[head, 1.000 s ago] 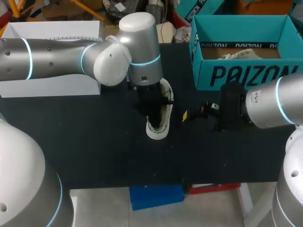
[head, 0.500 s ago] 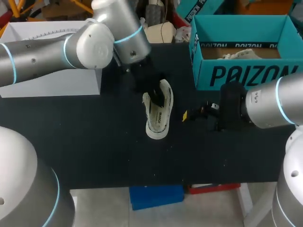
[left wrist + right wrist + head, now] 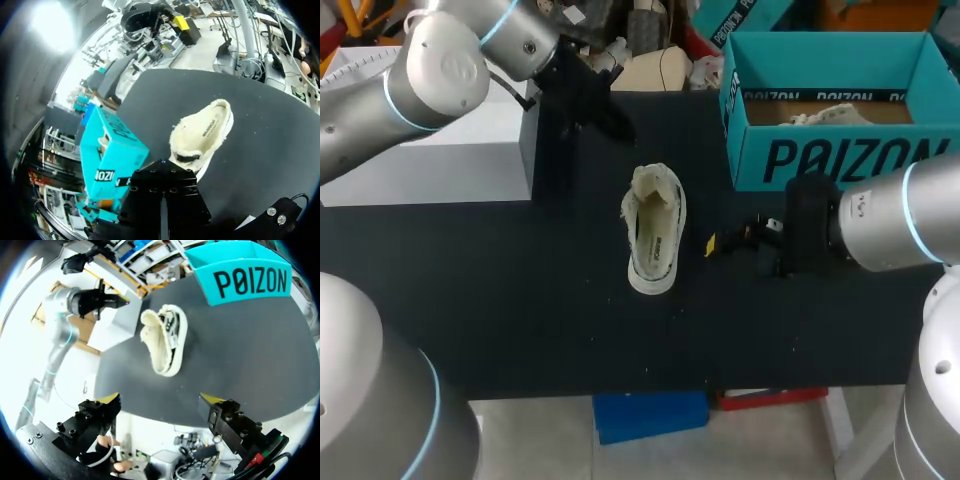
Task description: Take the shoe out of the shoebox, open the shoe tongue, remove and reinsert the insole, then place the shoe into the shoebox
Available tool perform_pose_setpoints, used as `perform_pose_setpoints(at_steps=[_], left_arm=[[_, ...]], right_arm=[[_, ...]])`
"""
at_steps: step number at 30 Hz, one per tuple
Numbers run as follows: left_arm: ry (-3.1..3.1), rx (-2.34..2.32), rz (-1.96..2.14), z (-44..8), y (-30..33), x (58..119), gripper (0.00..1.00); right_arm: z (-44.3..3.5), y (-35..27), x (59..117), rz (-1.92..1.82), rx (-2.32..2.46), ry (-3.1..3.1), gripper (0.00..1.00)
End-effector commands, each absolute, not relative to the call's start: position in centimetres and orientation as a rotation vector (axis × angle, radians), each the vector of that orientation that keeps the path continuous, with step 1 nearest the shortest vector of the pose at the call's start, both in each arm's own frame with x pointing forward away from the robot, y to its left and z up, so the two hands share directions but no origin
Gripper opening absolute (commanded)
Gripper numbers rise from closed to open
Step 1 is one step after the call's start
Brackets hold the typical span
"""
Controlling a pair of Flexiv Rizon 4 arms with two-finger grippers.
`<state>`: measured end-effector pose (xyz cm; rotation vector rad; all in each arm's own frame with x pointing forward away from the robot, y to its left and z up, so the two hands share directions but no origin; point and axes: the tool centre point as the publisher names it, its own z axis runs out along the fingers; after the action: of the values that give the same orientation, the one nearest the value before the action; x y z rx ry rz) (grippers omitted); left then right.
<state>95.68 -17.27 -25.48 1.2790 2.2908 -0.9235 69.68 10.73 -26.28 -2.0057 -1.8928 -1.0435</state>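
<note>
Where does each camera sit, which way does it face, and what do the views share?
Head view: above and behind the robot, looking down on the table; left arm and right arm enter from the sides.
Left wrist view: on the left wrist, high up, looking down past the left gripper at the shoe and shoebox.
Right wrist view: on the right wrist, well above the table, facing down across it between the open right gripper fingers; left arm beyond.
All three show shoe and shoebox.
</note>
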Motion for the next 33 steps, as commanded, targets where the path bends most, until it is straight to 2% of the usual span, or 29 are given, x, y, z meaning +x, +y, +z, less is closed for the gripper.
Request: perform_pose_setpoints(at_steps=[1,7,12,22,33], left_arm=[[2.265,0.847,-0.824,-26.8,-18.9,96.9,0.0],[2.299,0.887,-0.801,-28.1,-20.7,99.5,0.0],[2.356,0.98,-0.806,-29.6,-21.9,99.1,0.0],[2.775,1.06,-0.767,-32.5,-19.4,93.4,0.0],[2.814,1.086,-0.777,-35.3,-18.6,91.0,0.0]], right_arm=[[-26.3,10.9,69.7,-1.043,-2.01,-1.893,1.0],[-26.3,10.9,69.7,-1.043,-2.01,-1.893,1.0],[-26.3,10.9,69.7,-1.043,-2.01,-1.893,1.0],[-26.3,10.9,69.7,-1.043,-2.01,-1.893,1.0],[-26.3,10.9,69.7,-1.043,-2.01,-1.893,1.0]])
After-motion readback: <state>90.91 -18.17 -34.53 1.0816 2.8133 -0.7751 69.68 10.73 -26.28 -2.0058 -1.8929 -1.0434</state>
